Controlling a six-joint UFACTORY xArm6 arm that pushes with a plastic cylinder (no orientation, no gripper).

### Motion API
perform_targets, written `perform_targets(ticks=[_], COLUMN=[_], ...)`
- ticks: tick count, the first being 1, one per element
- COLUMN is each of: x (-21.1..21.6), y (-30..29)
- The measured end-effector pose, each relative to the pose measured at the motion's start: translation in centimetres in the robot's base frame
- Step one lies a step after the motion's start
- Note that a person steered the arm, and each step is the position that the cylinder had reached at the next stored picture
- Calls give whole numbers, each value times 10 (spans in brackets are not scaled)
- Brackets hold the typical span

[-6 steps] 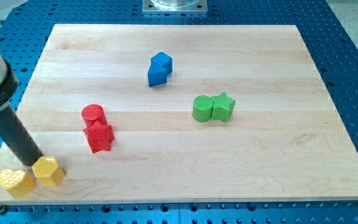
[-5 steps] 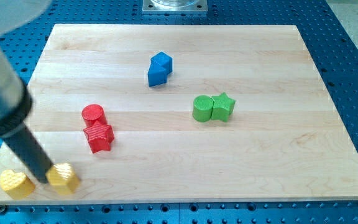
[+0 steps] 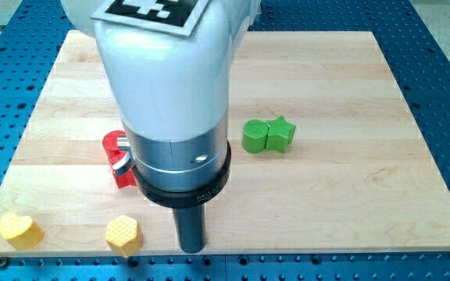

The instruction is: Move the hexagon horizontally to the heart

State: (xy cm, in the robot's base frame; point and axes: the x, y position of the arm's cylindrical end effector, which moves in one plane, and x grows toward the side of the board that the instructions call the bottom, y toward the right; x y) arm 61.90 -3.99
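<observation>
The yellow hexagon [image 3: 123, 234] lies near the board's bottom edge, left of centre. The yellow heart [image 3: 19, 230] lies at the bottom left corner, well apart from the hexagon, at about the same height in the view. My tip [image 3: 191, 248] stands at the bottom edge, a short way to the right of the hexagon, not touching it. The arm's large white and grey body fills the middle of the view and hides the blue block.
A red cylinder [image 3: 114, 144] and a red star [image 3: 122, 173] show partly at the arm's left edge, above the hexagon. A green cylinder [image 3: 254, 135] and a green star [image 3: 280, 133] touch each other right of centre. The wooden board [image 3: 381, 179] ends just below my tip.
The hexagon has slid right, away from the heart, opening a wide gap. My tip has swung from between the two yellow blocks to the hexagon's right. The arm now hides the blue block.
</observation>
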Motion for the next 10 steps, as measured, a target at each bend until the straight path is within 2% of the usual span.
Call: perform_targets(ticks=[1,3,4,5,6,7,8,9,10], x=[0,0,-11,-70,-74,-66,-13,-1,-10], y=[-3,-69,-66,-108,-181,-227,-241,-239,-199])
